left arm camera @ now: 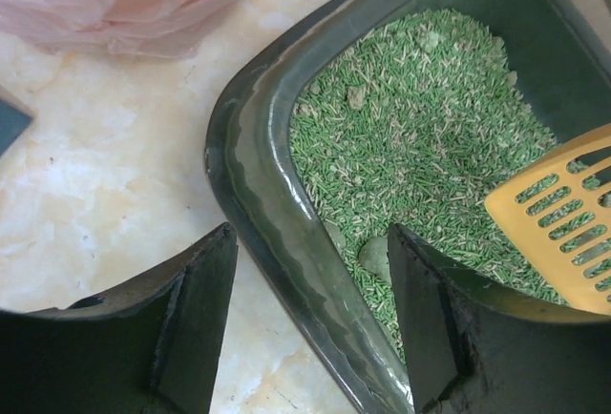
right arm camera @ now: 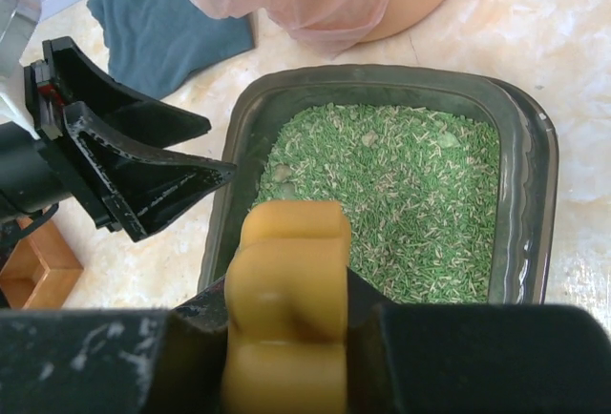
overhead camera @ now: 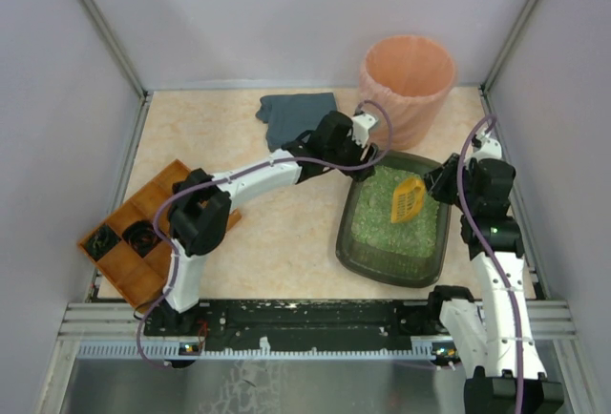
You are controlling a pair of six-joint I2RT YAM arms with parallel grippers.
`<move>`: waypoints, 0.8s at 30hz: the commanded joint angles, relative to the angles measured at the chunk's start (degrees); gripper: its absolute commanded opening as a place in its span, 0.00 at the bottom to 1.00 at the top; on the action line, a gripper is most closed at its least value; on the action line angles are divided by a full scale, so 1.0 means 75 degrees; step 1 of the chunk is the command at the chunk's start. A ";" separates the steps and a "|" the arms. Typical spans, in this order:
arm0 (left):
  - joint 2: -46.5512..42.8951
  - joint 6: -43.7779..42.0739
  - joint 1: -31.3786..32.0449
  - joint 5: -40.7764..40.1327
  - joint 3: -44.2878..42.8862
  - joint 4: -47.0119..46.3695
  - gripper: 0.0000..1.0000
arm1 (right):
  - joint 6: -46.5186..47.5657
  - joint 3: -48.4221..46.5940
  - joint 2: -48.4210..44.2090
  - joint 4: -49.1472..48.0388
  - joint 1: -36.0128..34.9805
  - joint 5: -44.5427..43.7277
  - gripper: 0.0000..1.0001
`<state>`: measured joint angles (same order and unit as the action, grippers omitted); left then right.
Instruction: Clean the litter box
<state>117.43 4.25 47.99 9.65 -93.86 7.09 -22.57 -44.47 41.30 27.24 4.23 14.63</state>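
Observation:
The litter box (overhead camera: 342, 242) is a dark grey-green tray of green granules at the right of the table. My left gripper (overhead camera: 368, 154) hangs open over its far-left corner. In the left wrist view this gripper (left arm camera: 311, 235) has one finger outside the rim (left arm camera: 258, 147) and one over the litter, next to a grey lump (left arm camera: 374, 254). My right gripper (overhead camera: 440, 183) is shut on the handle (right arm camera: 286, 280) of a yellow slotted scoop (overhead camera: 408, 198), whose blade is held above the litter. In the right wrist view the handle hides the blade.
A tall peach bin (overhead camera: 408, 75) with a pink liner stands just behind the litter box. A dark blue-grey cloth (overhead camera: 291, 113) lies at the back centre. An orange-brown wooden tray (overhead camera: 158, 271) holding dark items sits at the near left. Enclosure walls ring the table.

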 commanded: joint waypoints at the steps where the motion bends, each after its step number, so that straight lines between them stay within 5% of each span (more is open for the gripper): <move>1: 0.0249 -0.0377 0.0242 -0.0732 -0.0551 0.0803 0.68 | 0.0050 -0.0001 -0.0046 -0.0258 -0.0048 -0.0083 0.00; 17: 0.0196 -0.0486 0.0346 -0.2016 -0.0228 0.2489 0.47 | 0.0011 0.0088 0.0047 -0.0344 -0.0048 0.0103 0.00; 24: 0.0079 -0.0169 0.0331 -0.2676 0.0277 0.2972 0.46 | 0.0019 0.0088 0.0176 -0.0407 -0.0047 0.0290 0.00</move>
<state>118.61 2.76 51.94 -2.15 -95.18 17.17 -22.57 -43.48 42.63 27.46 4.23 15.57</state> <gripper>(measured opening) 0.456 0.174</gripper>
